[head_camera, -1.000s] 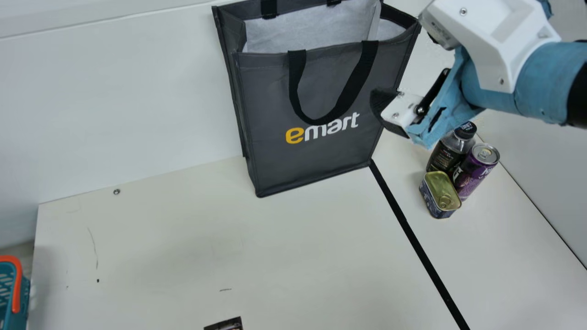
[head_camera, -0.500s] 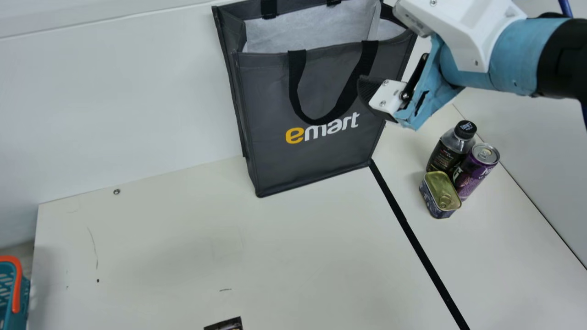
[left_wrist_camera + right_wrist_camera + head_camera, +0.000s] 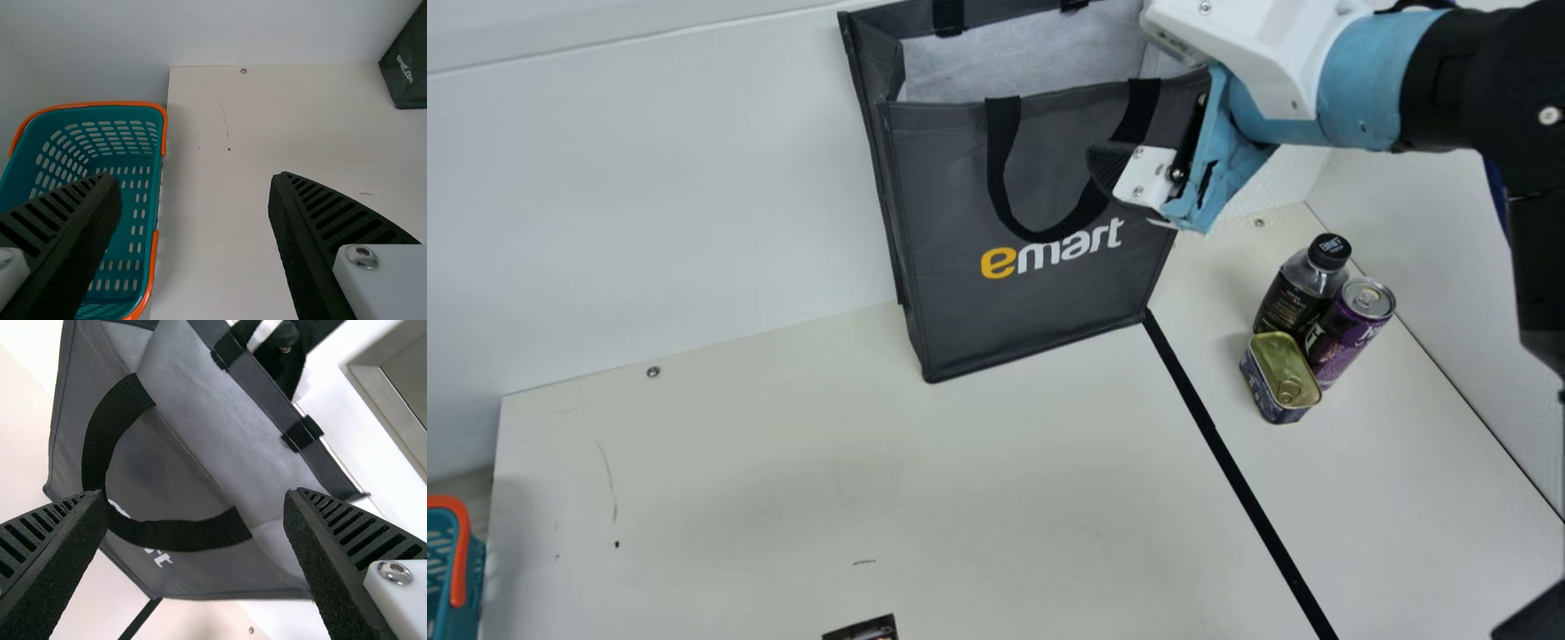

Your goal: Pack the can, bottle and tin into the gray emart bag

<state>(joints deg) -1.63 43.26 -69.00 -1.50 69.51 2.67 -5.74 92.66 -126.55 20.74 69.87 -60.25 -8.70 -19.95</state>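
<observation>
The purple drink can (image 3: 1347, 333), black-capped bottle (image 3: 1298, 289) and gold-lidded tin (image 3: 1280, 378) stand clustered well to the right of the right gripper (image 3: 1107, 169), which hangs wide at the gray emart bag (image 3: 1049, 160). The left gripper (image 3: 196, 177), also wide, hovers near a teal basket (image 3: 137, 220).

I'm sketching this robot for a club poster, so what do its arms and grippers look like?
The right arm is black, with a light blue covering slit near the gripper and a white housing above. The right gripper and left gripper have black ribbed fingers on white mounts with silver screws.
</observation>
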